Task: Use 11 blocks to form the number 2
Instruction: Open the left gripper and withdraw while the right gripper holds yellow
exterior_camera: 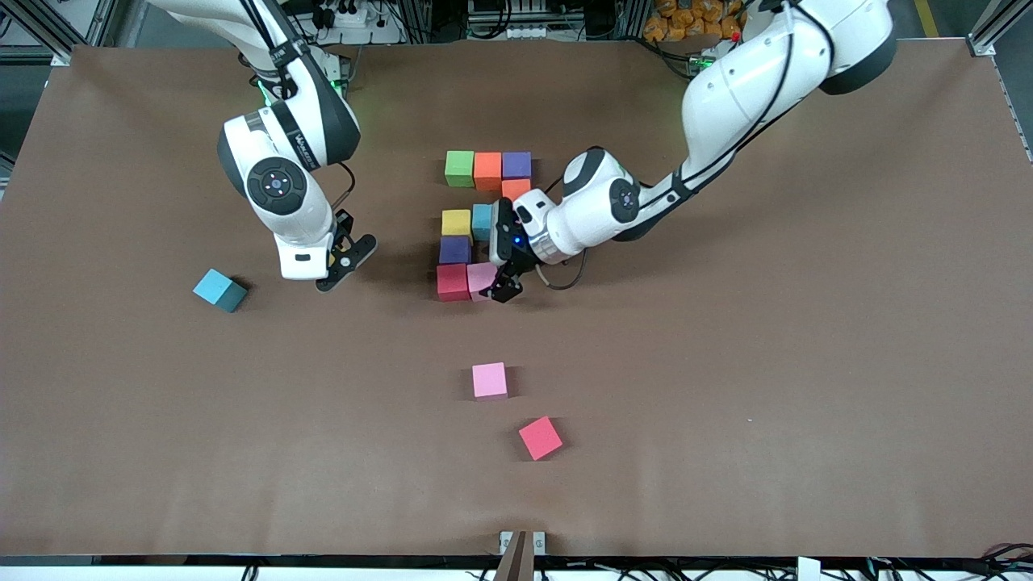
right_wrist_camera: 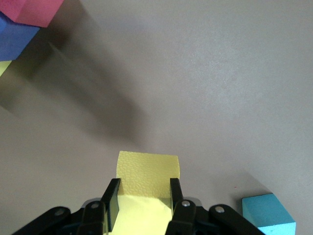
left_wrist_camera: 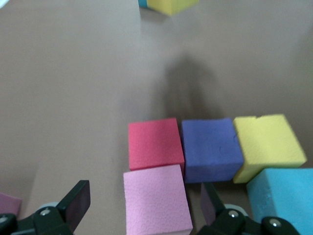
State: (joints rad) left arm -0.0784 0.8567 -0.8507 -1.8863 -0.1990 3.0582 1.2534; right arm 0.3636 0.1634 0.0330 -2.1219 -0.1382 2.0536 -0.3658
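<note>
Blocks point(exterior_camera: 483, 194) of the number 2 sit mid-table, with the bottom row half built.

You have the left gripper point(exterior_camera: 502, 284) low over the pink block point(left_wrist_camera: 155, 199), its jaws released and spread on either side of it; that block lies beside the red block point(left_wrist_camera: 155, 143) in the row nearest the front camera. Your right gripper point(right_wrist_camera: 142, 196) hangs over bare table between the digit and a loose light blue block point(exterior_camera: 219, 290), toward the right arm's end, clenched on a yellow block point(right_wrist_camera: 148, 171). Two more loose cubes, pink point(exterior_camera: 489, 380) and red point(exterior_camera: 540, 437), lie nearer the front camera. These cubes look light, matte and slightly soft like foam, so they probably won't slip; take them across two flat opposite faces, centred, and squeeze gently.
</note>
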